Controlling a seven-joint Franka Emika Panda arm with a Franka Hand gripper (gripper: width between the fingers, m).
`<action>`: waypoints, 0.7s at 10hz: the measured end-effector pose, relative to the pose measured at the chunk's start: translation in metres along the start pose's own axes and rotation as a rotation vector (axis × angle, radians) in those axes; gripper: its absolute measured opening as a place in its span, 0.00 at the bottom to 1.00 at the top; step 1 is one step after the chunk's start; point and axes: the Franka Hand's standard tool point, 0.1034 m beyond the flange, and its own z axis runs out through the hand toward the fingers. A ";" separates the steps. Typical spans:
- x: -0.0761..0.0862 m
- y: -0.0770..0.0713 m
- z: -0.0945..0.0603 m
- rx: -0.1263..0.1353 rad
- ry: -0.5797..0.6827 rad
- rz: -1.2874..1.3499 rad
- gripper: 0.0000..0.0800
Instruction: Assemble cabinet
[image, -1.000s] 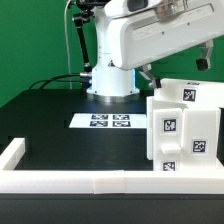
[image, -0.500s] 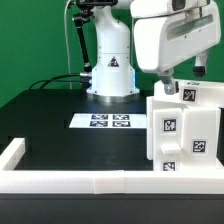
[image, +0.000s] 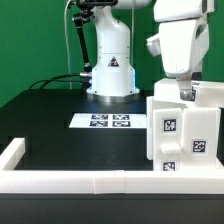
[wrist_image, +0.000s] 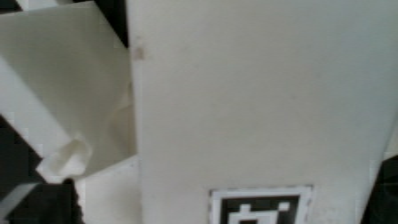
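The cabinet (image: 186, 130) is a white box w/ black-and-white tags on it. It stands on the black table (image: 60, 125), at the exterior view's right, right up against the low white frame (image: 80, 181) near the front edge. The marker board (image: 103, 122) lies flat, a bit apart from it, toward the robot's base.

The arm hangs over the top of the cabinet. The gripper (image: 183, 92) is down at the top edge, touching it or very near. The fingers are mostly hidden behind the big white wrist, but the hand is wide open and holding nothing.

The wrist view is very close & blurry. It shows the top of the white block lying on the cabinet, w/ part of a tag (wrist_image: 263, 208), plus a slanted white piece (wrist_image: 63, 90) beside it. Which piece that is, I can't tell.

Step in hand, my guess: working at the cabinet's top, grabbing the white block there.

Next move, prob.: close the fingers on the white top block, keep lined up w/ the edge, don't push the box sideways.
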 end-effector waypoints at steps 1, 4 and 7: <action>0.000 0.001 0.000 -0.005 0.002 0.001 1.00; -0.002 0.001 0.001 0.001 0.000 0.013 0.77; -0.002 0.001 0.001 0.000 0.000 0.076 0.70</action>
